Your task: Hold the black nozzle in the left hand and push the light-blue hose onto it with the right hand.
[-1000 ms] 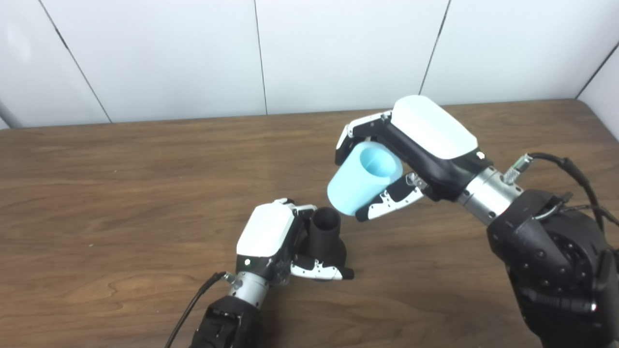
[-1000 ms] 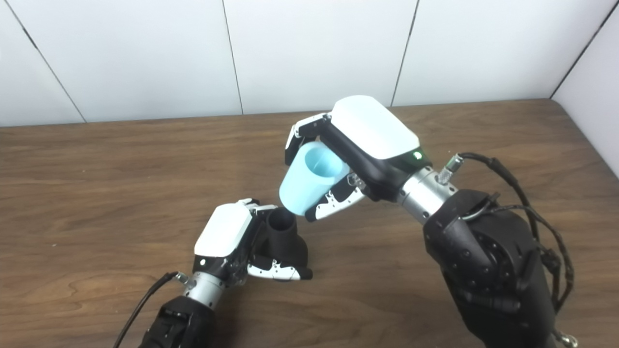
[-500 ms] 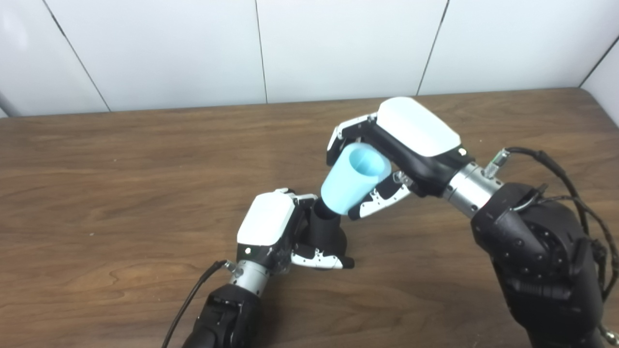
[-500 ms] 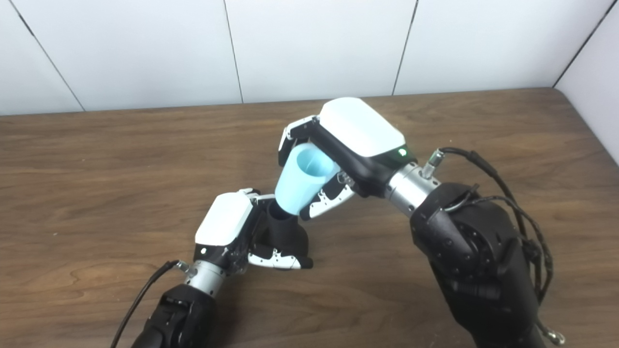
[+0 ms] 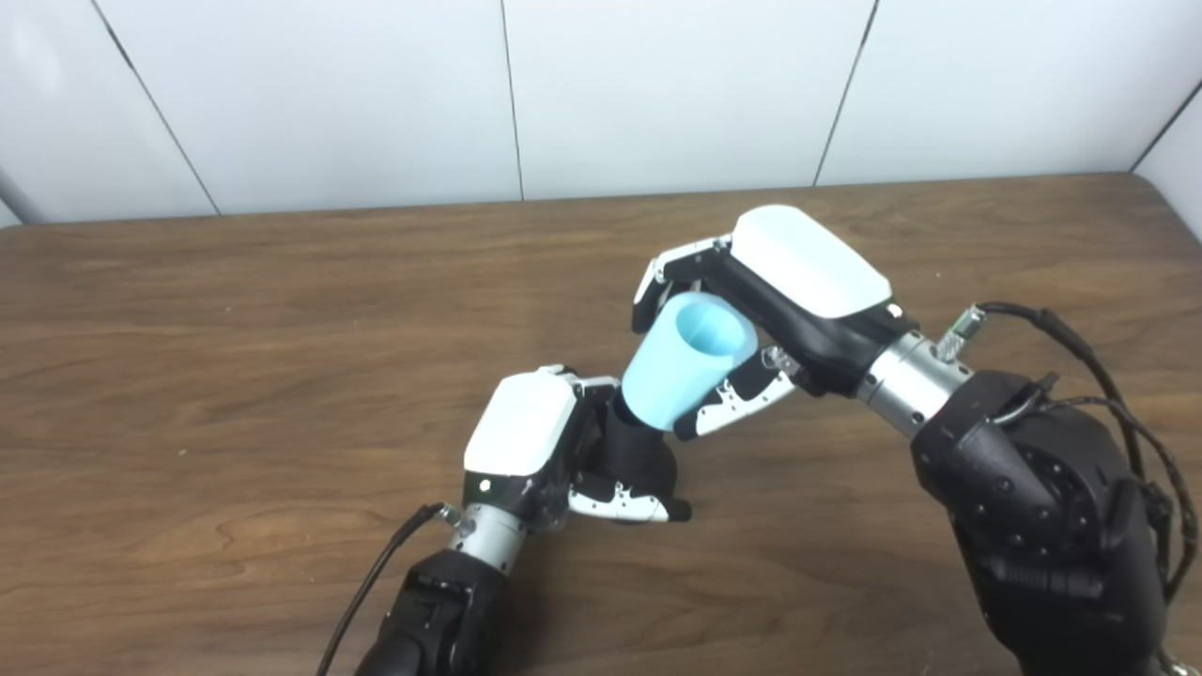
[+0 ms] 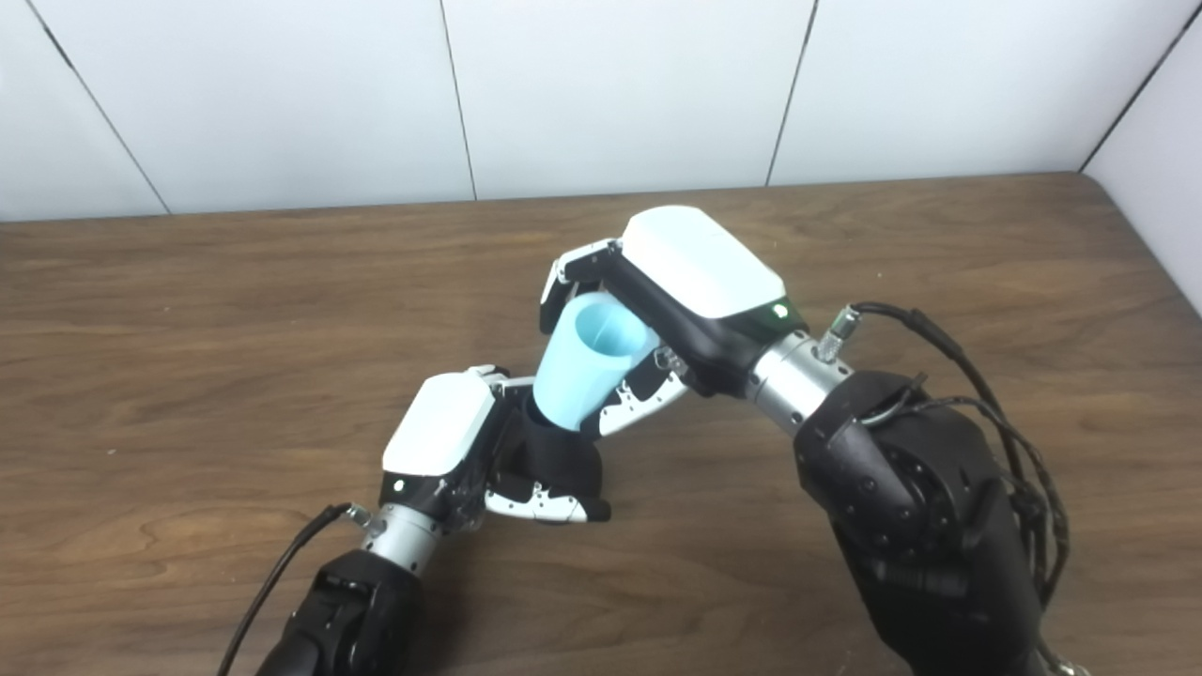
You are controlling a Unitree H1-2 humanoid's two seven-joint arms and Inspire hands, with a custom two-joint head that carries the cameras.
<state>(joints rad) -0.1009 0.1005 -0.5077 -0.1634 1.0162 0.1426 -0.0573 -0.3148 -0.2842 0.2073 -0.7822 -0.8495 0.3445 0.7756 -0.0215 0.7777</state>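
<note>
Hose (image 5: 684,368) in right hand (image 5: 779,300), tilted at nozzle's top; left hand (image 5: 545,451) grips nozzle.

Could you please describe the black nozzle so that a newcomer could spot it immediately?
On the brown wooden table, look near the middle, where the two robot hands meet. The black nozzle sits in the left robot hand, its top under the light-blue hose; it is the only all-black tube.

Left hand (image 5: 526,451): low, fingers curled shut in a grasp, forearm angled up-right. Right hand (image 5: 779,291): raised, fingers closed in a grasp, wrist pitched down-left.
</note>
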